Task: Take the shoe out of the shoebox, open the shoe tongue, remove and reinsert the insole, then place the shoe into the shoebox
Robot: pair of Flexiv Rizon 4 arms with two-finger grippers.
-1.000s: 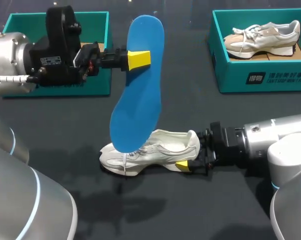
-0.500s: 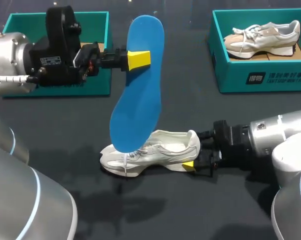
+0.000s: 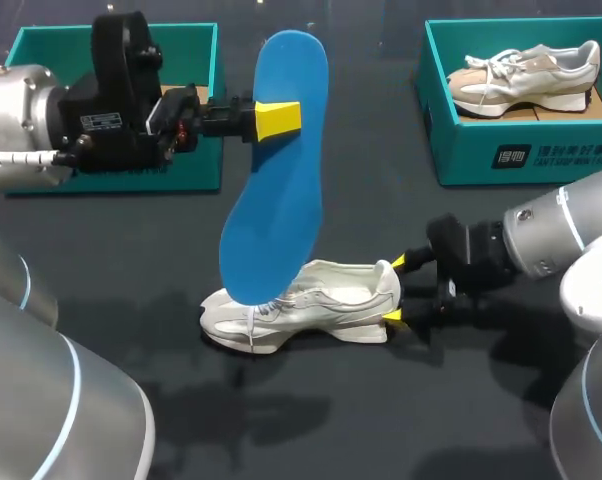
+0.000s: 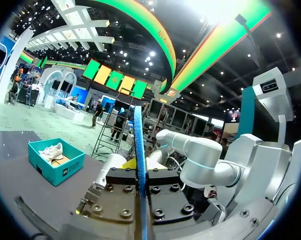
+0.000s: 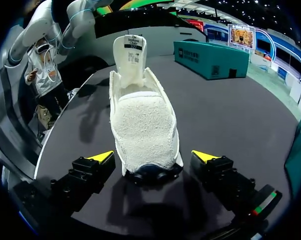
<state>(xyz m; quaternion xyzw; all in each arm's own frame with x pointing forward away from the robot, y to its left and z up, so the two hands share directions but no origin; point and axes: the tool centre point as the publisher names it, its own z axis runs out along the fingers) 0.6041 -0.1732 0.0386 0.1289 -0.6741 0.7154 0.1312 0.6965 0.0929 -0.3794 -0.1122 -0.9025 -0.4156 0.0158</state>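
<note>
My left gripper is shut on a blue insole, holding it upright above the table with its lower end well above it, in front of the shoe's laces in the head view. In the left wrist view the insole stands edge-on between the fingers of that gripper. A white shoe lies on the dark table, toe pointing left. My right gripper is open at the heel, one yellow tip on each side. In the right wrist view the shoe has its tongue raised, and its heel sits between the spread fingers of the gripper, which do not touch it.
An open teal shoebox stands at the back left, partly behind my left arm. A second teal box at the back right holds a beige-and-white shoe. Bare dark table lies in front of the white shoe.
My right gripper has turned and drawn back slightly at the heel, so both yellow tips now show instead of one. The left arm, the insole and the shoe have stayed put.
</note>
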